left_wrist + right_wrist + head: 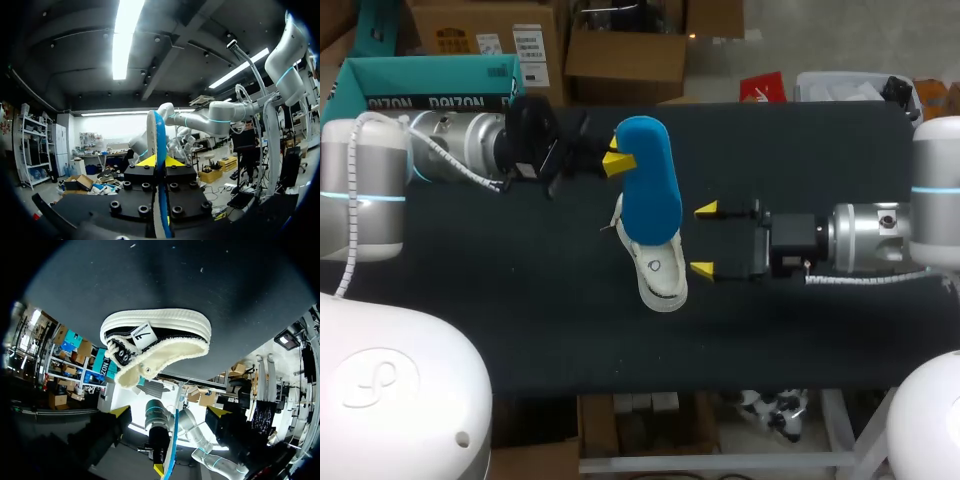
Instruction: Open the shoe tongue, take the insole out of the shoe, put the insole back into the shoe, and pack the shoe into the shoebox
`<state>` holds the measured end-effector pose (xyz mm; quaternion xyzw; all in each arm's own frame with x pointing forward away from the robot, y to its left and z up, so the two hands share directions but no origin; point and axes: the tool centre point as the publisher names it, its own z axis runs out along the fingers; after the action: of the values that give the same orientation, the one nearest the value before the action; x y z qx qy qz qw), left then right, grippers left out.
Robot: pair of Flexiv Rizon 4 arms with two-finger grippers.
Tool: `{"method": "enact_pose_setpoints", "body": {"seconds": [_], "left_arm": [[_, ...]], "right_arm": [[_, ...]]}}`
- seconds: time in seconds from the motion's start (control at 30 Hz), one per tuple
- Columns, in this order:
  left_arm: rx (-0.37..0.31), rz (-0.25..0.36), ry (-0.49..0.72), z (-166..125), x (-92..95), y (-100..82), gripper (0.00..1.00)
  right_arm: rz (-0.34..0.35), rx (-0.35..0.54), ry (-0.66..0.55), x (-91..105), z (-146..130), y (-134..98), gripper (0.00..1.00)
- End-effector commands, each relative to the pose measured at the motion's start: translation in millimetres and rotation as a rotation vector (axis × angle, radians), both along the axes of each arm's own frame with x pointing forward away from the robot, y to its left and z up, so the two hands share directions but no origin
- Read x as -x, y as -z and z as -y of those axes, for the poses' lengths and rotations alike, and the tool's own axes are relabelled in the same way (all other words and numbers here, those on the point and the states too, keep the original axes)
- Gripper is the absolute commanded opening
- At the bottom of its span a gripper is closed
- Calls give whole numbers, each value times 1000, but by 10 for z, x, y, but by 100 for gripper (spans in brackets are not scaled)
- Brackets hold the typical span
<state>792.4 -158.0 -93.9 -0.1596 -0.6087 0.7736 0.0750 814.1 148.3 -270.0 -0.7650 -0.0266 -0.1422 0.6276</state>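
My left gripper [617,160] is shut on one edge of the blue insole [650,180] and holds it in the air over the middle of the table. In the left wrist view the insole [159,145] shows edge-on between the fingers of the left gripper [159,163]. Under it the cream and black shoe [657,270] lies on the black table, partly hidden by the insole. My right gripper [703,240] stands open just right of the shoe, holding nothing. Ahead of the right gripper [169,414], the shoe [155,345] lies with its fleecy opening turned toward the fingers.
The teal shoebox [420,85] stands open at the table's back left corner, behind my left arm. The black table top [550,330] stretches bare toward the front edge.
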Motion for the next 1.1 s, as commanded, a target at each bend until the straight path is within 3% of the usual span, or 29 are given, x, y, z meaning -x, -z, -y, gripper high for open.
{"method": "enact_pose_setpoints", "body": {"seconds": [0.03, 0.4, 0.5, 0.6, 0.67, 0.9, 1.0, 1.03, 1.1], "left_arm": [[2, 24, 14, 50, -7, 161, 0], [21, 173, 42, 252, -78, 586, 0], [35, 179, 54, 289, -125, 645, 0], [35, 189, 56, 306, -144, 689, 0], [38, 191, 61, 314, -150, 714, 0], [35, 199, 71, 351, -159, 797, 0], [36, 197, 87, 366, -151, 825, 0], [36, 198, 87, 368, -147, 831, 0], [34, 192, 95, 373, -143, 844, 0]], "right_arm": [[-15, -3, 14, 27, -25, 0, 100], [-58, -32, 17, 4, -114, 9, 100], [-69, -33, 18, 5, -135, 14, 100], [-74, -31, 19, 5, -144, 18, 62], [-77, -33, 21, 7, -148, 25, 52], [-79, -40, 25, -22, -153, 35, 35], [-80, -46, 26, -45, -153, 45, 17], [-81, -47, 26, -52, -152, 49, 1], [-82, -50, 26, -65, -149, 60, 0]]}}
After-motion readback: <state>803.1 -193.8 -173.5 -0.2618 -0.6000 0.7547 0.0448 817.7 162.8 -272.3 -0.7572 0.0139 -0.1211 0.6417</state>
